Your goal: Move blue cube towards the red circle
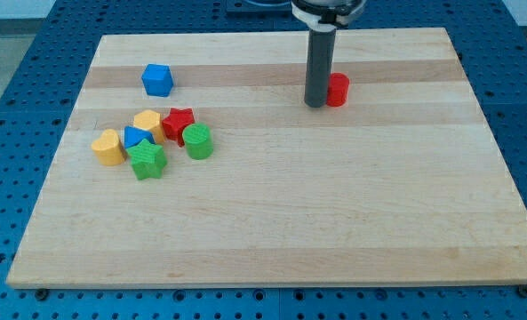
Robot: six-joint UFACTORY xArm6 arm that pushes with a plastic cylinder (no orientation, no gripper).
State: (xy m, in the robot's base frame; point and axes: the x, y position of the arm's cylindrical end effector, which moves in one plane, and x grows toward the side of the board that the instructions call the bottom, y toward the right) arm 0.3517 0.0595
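Note:
The blue cube (157,79) sits on the wooden board at the view's upper left. The red circle (338,90), a short red cylinder, stands at the view's upper middle-right. My tip (315,104) rests on the board right against the red circle's left side, partly hiding it. The blue cube lies far to the left of my tip, roughly level with it.
A cluster lies at the view's left: a red star (179,121), green cylinder (198,141), green star (147,160), a small blue block (135,136), and two yellow blocks (108,148) (147,122). The board's edge (276,284) borders a blue perforated table.

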